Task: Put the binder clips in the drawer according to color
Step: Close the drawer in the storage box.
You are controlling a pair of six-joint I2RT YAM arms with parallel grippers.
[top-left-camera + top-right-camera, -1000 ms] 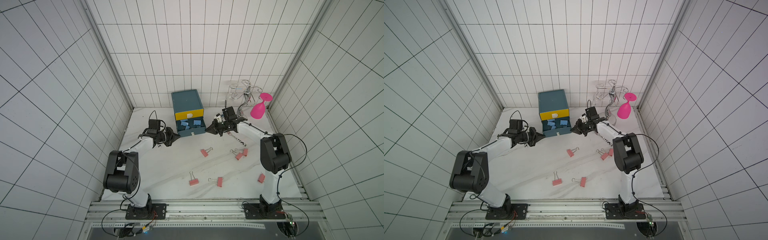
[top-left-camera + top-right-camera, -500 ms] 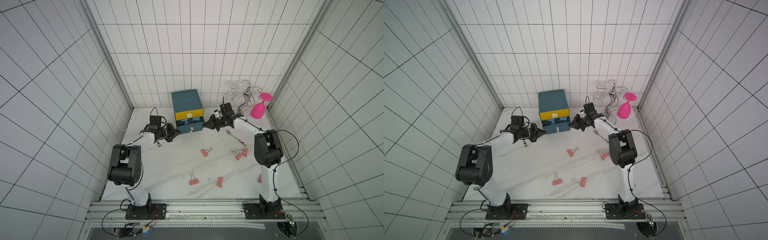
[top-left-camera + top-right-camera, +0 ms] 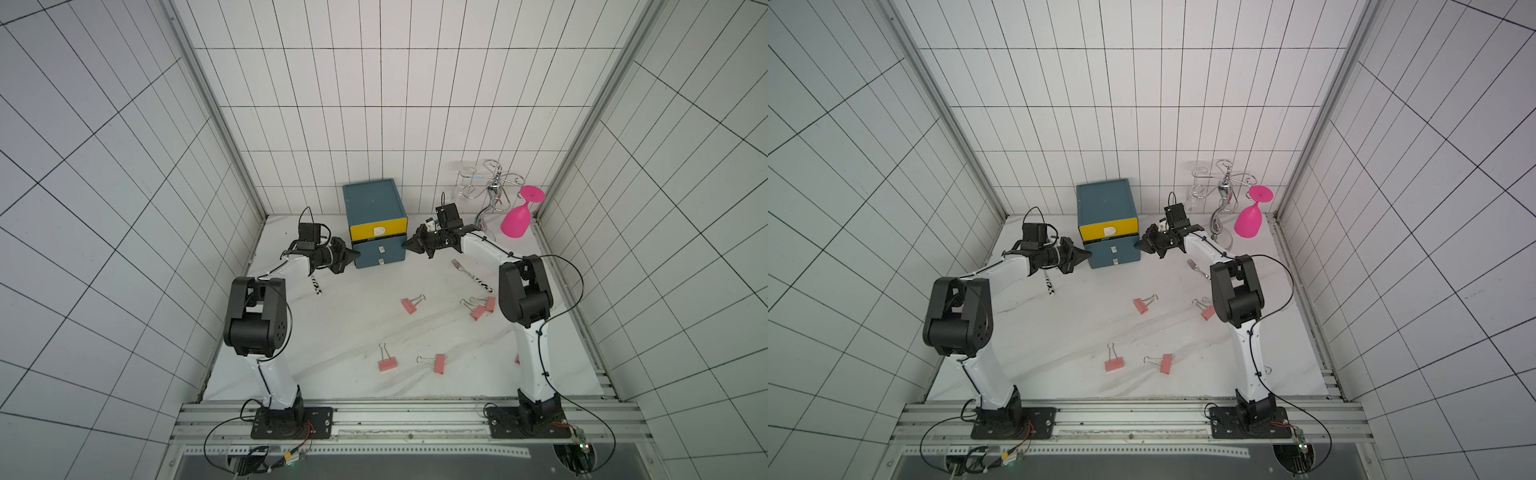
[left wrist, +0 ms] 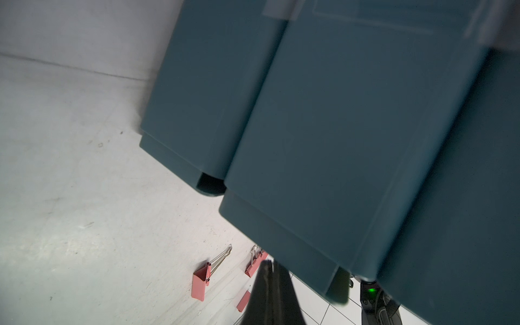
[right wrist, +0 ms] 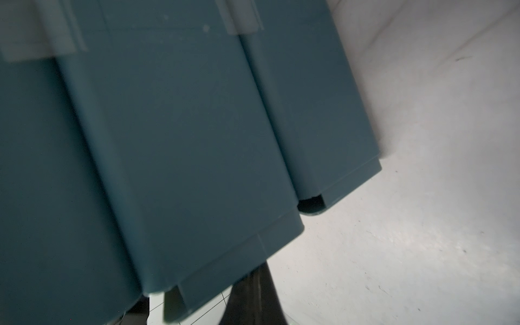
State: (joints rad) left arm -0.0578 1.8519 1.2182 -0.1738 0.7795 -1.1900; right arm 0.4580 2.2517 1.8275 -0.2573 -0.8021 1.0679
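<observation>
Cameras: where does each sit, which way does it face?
Top views: high over the front rail, looking down on the table; both arms whole, left gripper and right gripper flanking the drawer unit.
Left wrist: on the left arm, facing the unit's side and pink binder clips; shut gripper tip shows.
Right wrist: facing the unit's opposite side; shut gripper tip shows.
Shared: both top views show those clips too.

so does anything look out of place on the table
A fork lies on the table by the right arm, and a striped handle pokes out from under the left arm; neither belongs with clip sorting. Pink clips lie scattered loose. Nothing looks spilled or broken.
</observation>
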